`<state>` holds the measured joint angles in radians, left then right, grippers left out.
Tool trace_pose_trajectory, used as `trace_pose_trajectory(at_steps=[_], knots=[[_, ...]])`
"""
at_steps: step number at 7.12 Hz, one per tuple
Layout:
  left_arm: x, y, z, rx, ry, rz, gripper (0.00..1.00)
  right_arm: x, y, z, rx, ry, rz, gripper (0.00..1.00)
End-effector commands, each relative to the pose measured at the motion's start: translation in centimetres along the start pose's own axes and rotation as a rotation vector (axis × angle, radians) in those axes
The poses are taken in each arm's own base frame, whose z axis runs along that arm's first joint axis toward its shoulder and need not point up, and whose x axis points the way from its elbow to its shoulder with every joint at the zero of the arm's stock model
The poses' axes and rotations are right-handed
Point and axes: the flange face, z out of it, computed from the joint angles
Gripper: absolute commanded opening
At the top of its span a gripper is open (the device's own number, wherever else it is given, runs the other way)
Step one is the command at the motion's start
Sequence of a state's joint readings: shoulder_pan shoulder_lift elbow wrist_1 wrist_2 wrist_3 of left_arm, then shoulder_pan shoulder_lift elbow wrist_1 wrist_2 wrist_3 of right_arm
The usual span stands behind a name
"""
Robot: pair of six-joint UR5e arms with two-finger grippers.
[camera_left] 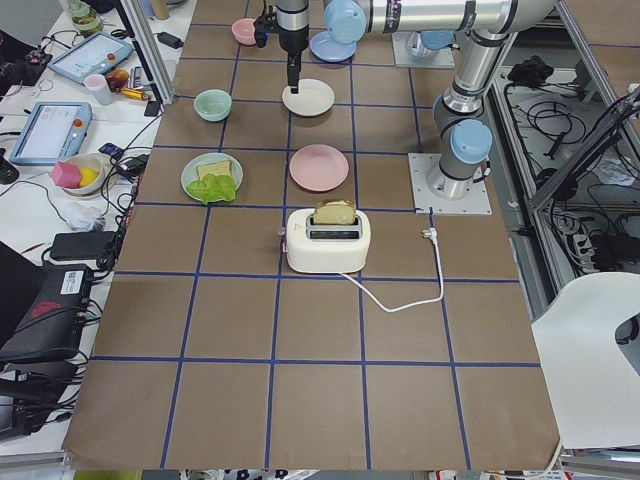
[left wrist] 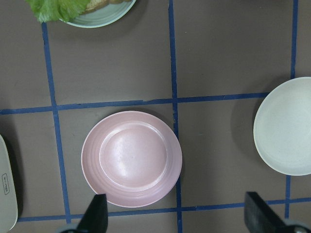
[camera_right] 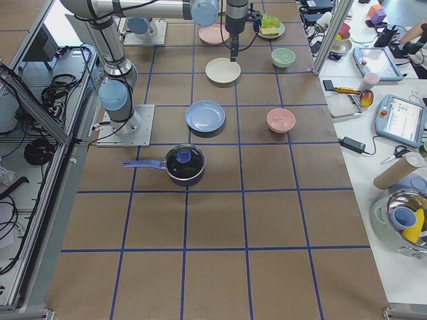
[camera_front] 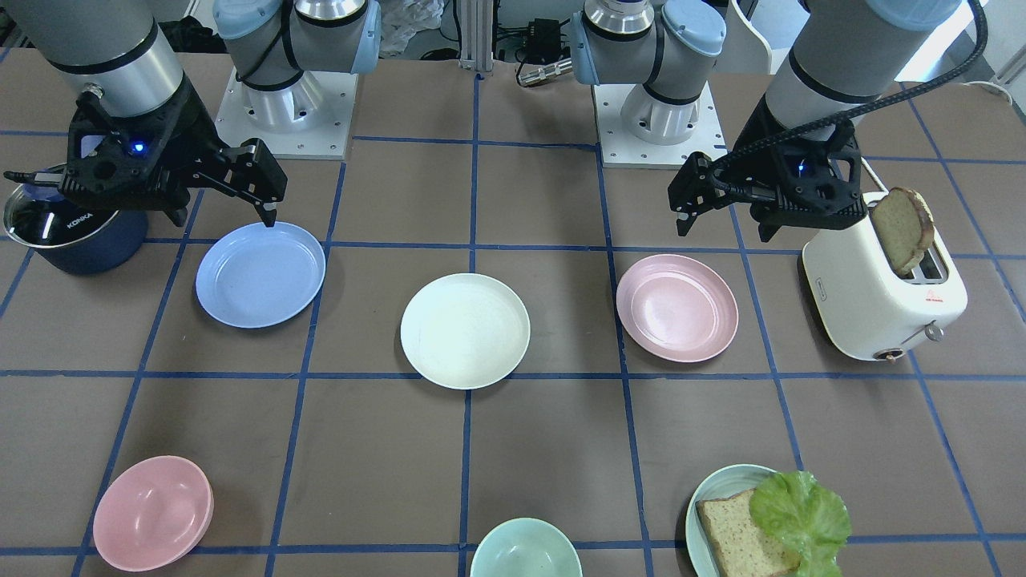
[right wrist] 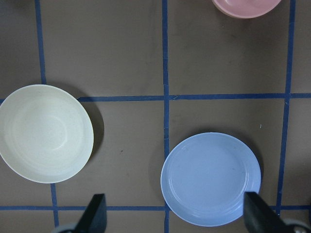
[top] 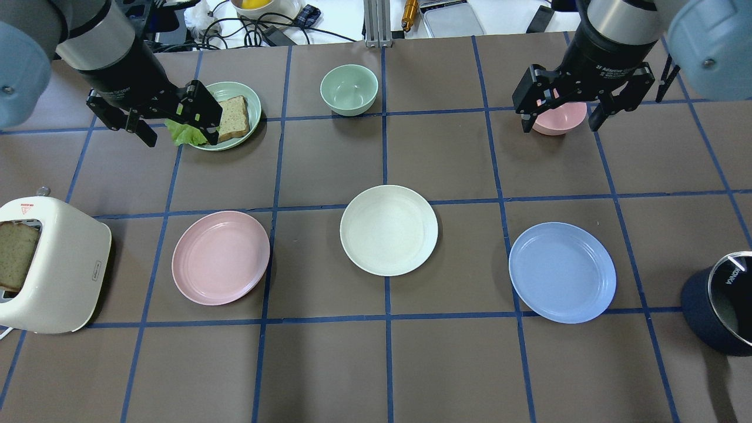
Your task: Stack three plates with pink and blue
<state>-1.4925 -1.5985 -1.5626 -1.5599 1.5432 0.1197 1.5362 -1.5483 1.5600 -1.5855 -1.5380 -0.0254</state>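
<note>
Three equal plates lie in a row on the brown table: the pale pink plate (top: 220, 257) on the left, the cream-white plate (top: 389, 230) in the middle, the light blue plate (top: 562, 272) on the right. None is stacked. My left gripper (top: 179, 138) is open and empty, held above the table beyond the pink plate (left wrist: 131, 158). My right gripper (top: 561, 124) is open and empty, held above the table beyond the blue plate (right wrist: 211, 178). The white plate (right wrist: 44, 133) shows at the edge of both wrist views.
A white toaster (top: 50, 264) holding a bread slice stands at the left edge. A teal plate with bread and lettuce (top: 247, 100), a green bowl (top: 349, 88) and a pink bowl (top: 558, 117) sit in the far row. A dark blue pot (top: 719, 302) stands at the right edge.
</note>
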Motion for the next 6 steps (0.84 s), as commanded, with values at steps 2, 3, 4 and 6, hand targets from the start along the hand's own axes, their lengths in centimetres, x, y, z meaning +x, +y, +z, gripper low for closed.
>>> trace_pose_trajectory(at_steps=[2,3,4,6], knots=[[-0.01,-0.14,-0.05,0.001,0.0,0.0,1.0,0.03,0.08,-0.18,0.002,0.001,0.001,1.0],[-0.01,-0.22,-0.06,0.003,0.001,0.0,1.0,0.03,0.02,-0.12,0.002,0.001,0.0,1.0],[-0.1,-0.34,0.07,0.001,0.001,-0.001,1.0,0.04,0.05,-0.03,-0.001,0.001,0.0,1.0],[-0.07,-0.05,0.28,-0.002,0.002,0.001,1.0,0.11,0.04,-0.01,-0.003,0.001,0.003,1.0]])
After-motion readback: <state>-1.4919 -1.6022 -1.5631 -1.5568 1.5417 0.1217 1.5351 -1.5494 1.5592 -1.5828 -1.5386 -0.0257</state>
